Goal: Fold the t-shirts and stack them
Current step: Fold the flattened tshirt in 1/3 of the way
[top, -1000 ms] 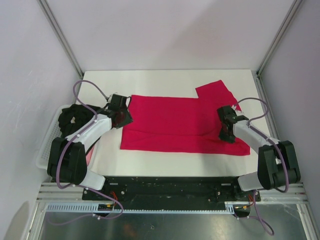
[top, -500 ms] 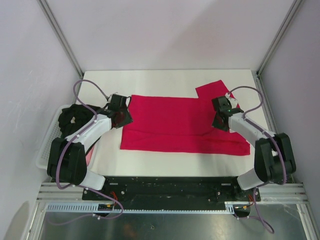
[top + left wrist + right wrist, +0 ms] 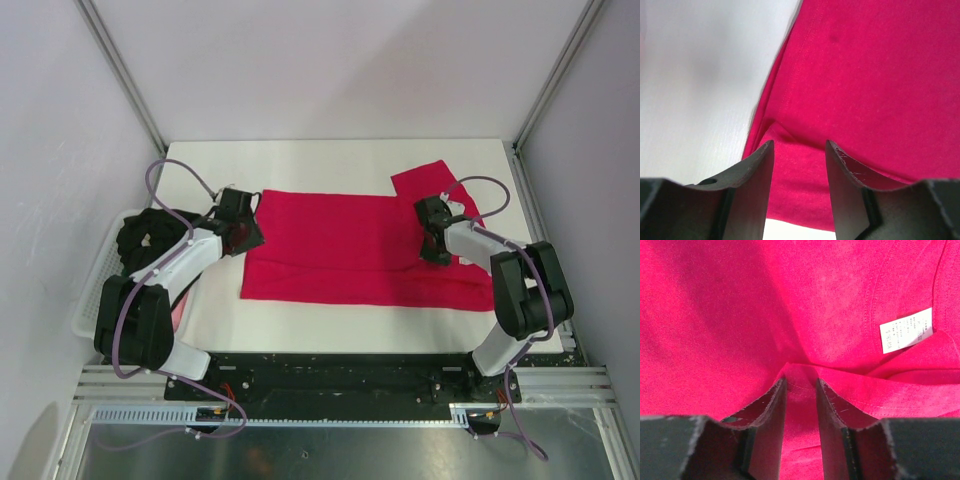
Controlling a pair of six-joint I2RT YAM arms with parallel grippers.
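The crimson-red t-shirt (image 3: 340, 240) lies spread across the white table, with one sleeve (image 3: 430, 178) at the back right. My right gripper (image 3: 433, 245) is over its right part, closing on a raised fold of the red cloth (image 3: 801, 381); a white care label (image 3: 905, 330) shows beside it. My left gripper (image 3: 243, 232) stands at the shirt's left edge, its jaws apart over the red hem (image 3: 799, 145), and the cloth (image 3: 865, 75) lies flat between them. A black t-shirt (image 3: 140, 240) sits bunched in the basket, and a pale pink one (image 3: 180, 310) peeks out beside it.
A white lattice basket (image 3: 92, 295) stands off the table's left edge. Metal frame posts (image 3: 125, 75) rise at both back corners. Bare white table (image 3: 320, 160) lies behind the shirt and along its front (image 3: 320, 325).
My right gripper has moved back and to the left. The left arm has not moved.
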